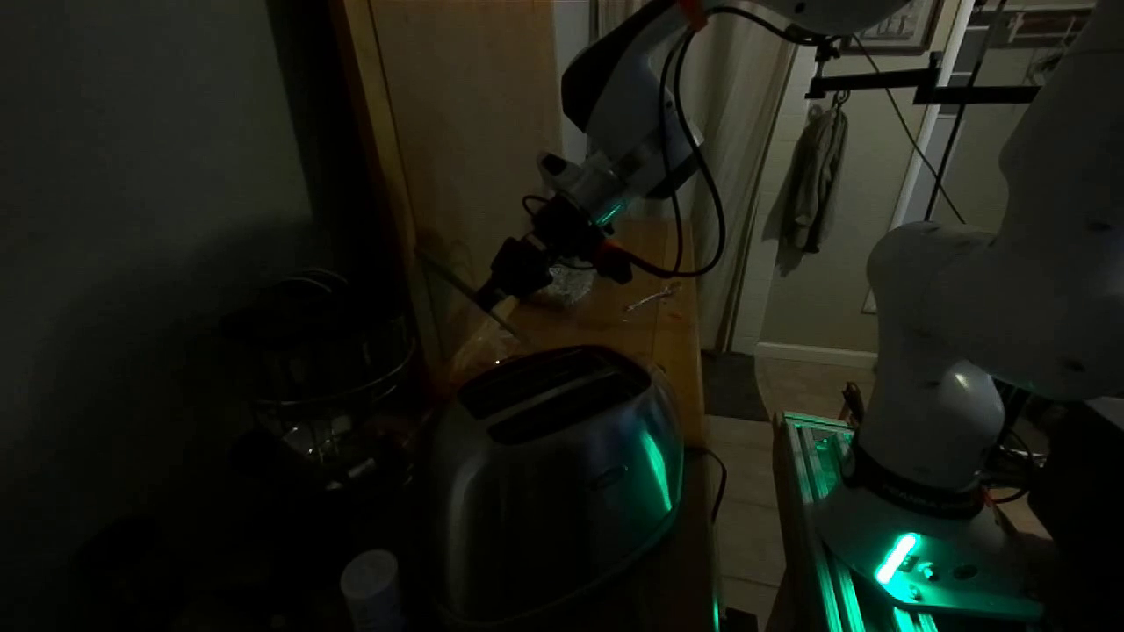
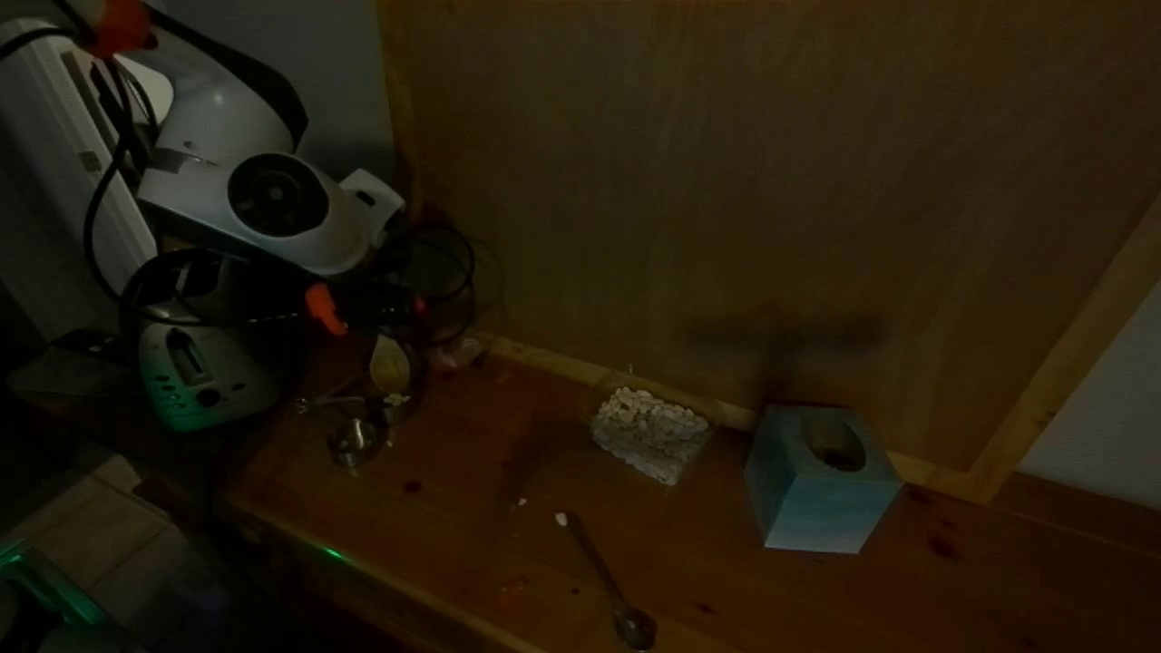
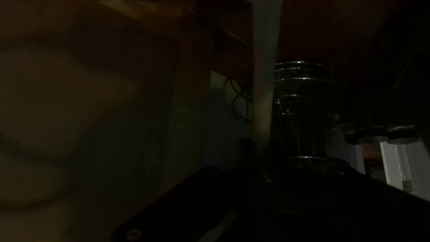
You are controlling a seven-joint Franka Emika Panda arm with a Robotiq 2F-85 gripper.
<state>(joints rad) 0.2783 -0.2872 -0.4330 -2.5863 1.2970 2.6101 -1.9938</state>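
One pale stick (image 3: 264, 77) — pinched by the tool (image 3: 260, 146) (dimly lit) — runs lengthwise to the wrist view's top

In an exterior view, your Franka Panda arm (image 1: 935, 351) rises from its base (image 1: 940, 527), where the status light (image 1: 897, 558) glows green. Its wrist (image 1: 628, 145) tilts down, well apart from the base, and carries your Robotiq gripper (image 1: 488, 295) on a downward slant, the jaws, near-black in the wrist view, drawn close together and clamped.
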